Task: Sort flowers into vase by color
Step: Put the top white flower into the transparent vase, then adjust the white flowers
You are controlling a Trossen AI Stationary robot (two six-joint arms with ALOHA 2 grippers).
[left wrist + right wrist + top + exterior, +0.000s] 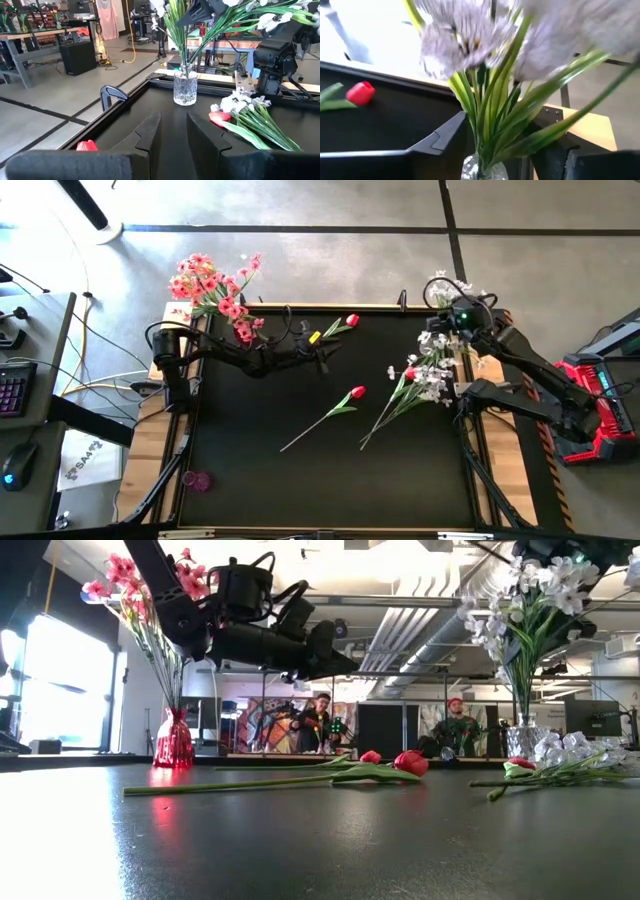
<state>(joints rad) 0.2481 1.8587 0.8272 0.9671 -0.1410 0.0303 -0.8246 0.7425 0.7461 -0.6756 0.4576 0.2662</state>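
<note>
White flowers (225, 15) stand in a clear glass vase (185, 88) at the table's far right corner. My right gripper (495, 135) is open above the vase's mouth, with a finger on either side of the green stems (492, 107). More white flowers (428, 378) and a red tulip (410, 373) lie on the table beside that vase. Two other red tulips (357, 392) (352, 321) lie mid-table and farther back. Pink flowers (215, 288) stand in a red vase (173, 742) at the far left. My left gripper (325, 358) hovers level over the table's middle, open and empty. My right gripper comes slanting down from above, with its fingers (442, 137) on either side of the white flowers' stems just above the vase's mouth. The flowers stand upright in the vase. Whether a finger touches the leaves, I cannot tell.
A small pink glass object (197, 480) lies just inside the black mat's left edge. The black mat (300, 470) is bare toward the near edge. People sit in the room beyond the table (318, 720).
</note>
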